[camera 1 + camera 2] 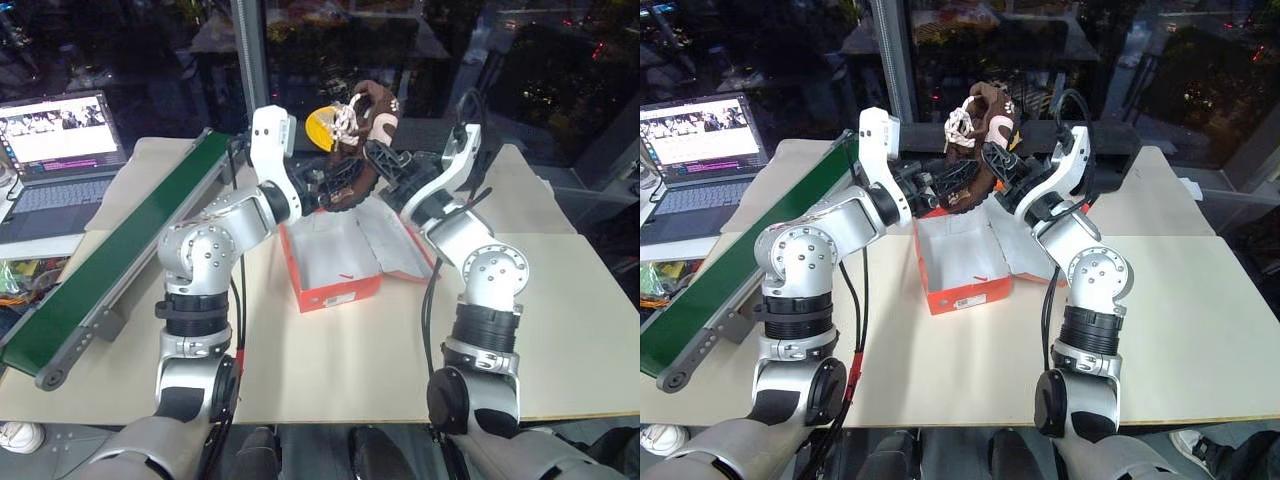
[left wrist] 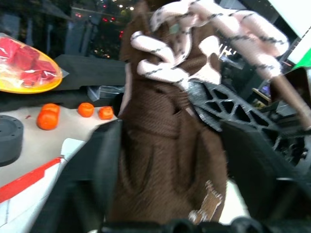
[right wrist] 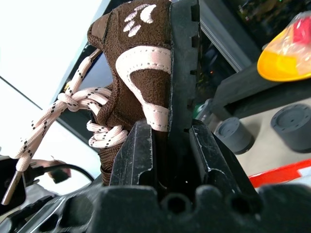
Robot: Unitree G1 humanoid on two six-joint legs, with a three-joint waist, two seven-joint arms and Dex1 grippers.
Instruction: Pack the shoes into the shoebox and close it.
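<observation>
A dark brown shoe point(image 1: 362, 118) with pale laces and white markings hangs in the air above the open red-orange shoebox point(image 1: 340, 291), whose white inside is bare. Its lid point(image 1: 400, 245) lies folded back to the right. My right gripper point(image 3: 170, 133) is shut on the shoe's black sole and heel edge, toe end pointing down. My left gripper point(image 2: 175, 165) is open, with its fingers point(image 2: 99, 165) standing wide on either side of the shoe point(image 2: 165, 145). Both grippers meet at the shoe over the box's far end, the left gripper point(image 1: 335, 188) below it and the right gripper point(image 1: 385, 160) beside it.
A green conveyor belt point(image 1: 120, 255) runs along the table's left side, with a laptop point(image 1: 60, 150) beyond it. A yellow plate with a clear bag of red pieces point(image 1: 322, 128), small oranges point(image 2: 48, 116) and black round blocks point(image 3: 291, 126) sit at the table's far edge.
</observation>
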